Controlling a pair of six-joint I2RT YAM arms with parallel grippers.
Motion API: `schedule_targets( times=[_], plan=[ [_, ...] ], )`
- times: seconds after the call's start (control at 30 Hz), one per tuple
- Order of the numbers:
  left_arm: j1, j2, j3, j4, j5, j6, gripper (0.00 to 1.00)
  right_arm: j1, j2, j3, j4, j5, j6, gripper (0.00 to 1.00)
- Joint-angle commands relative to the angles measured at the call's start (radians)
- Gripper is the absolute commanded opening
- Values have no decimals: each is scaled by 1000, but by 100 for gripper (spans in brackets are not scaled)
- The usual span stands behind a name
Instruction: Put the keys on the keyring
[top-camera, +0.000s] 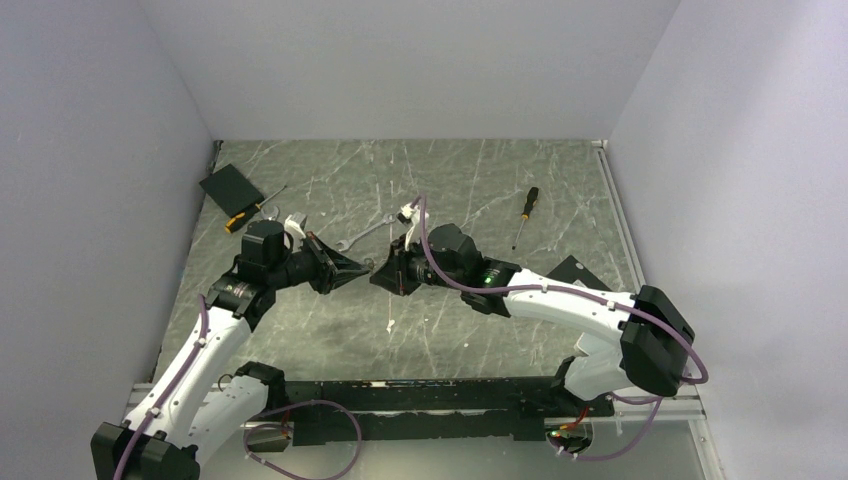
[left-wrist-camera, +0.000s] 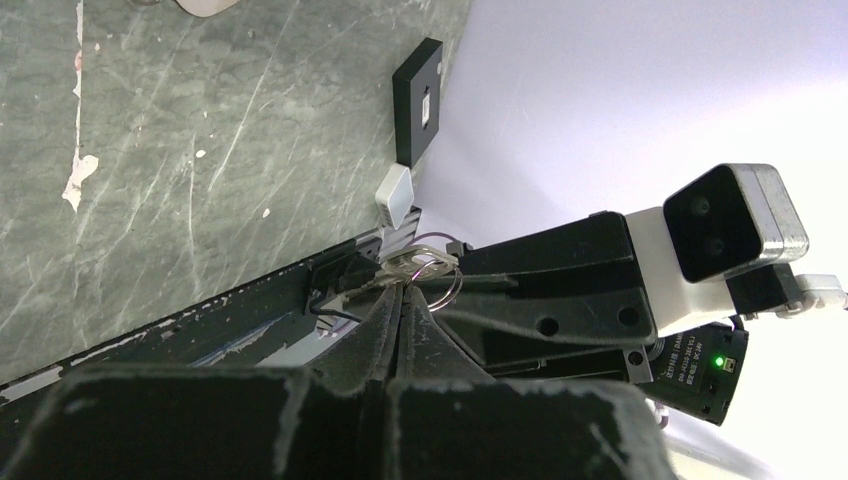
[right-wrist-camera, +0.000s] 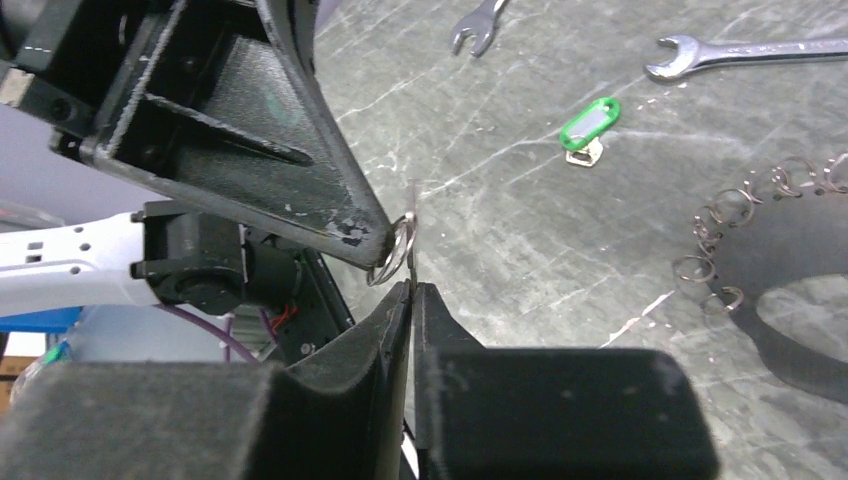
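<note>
1. You are on the threading step. Your left fingers are clenched on the keyring, held in the air just on the near side of the wrench.
2. Your right fingers pinch what looks like the silvery key, touching the ring.
3. Next, probably, you ease the key's hole onto the ring. The green key waits on the bench, near the wrench.
4. The keyring is a small, thin wire loop.

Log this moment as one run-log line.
left claw: shut on keyring | right claw: apparently shut on silvery key at keyring | green key: lying on table
</note>
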Motion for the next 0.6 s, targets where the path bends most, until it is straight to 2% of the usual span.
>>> schedule_targets(
  times=[0.0, 0.23, 0.3, 0.4, 0.43, 0.5, 0.57],
  plan=[
    [-4, -6, 37, 2, 44, 6, 0, 0, -31, 22, -36, 81, -38, 6],
    [-4, -16, 38, -31, 61, 33, 0, 0, -54, 20, -90, 139, -67, 4],
    [-4, -18, 36, -48, 60, 43, 0, 0, -66, 23, -115, 147, -79, 9],
    [-4, -22, 20, -36, 67, 35, 0, 0, -88, 26, -148, 120, -112, 24],
    [-4, -24, 17, -30, 67, 33, 0, 0, -102, 22, -150, 115, -120, 24],
    [-4, -21, 16, -31, 64, 42, 0, 0, -129, -1, -150, 113, -127, 20],
    [-4, -11, 28, -32, 62, 68, 0, 0, -152, -26, -149, 115, -128, 10]
  ],
)
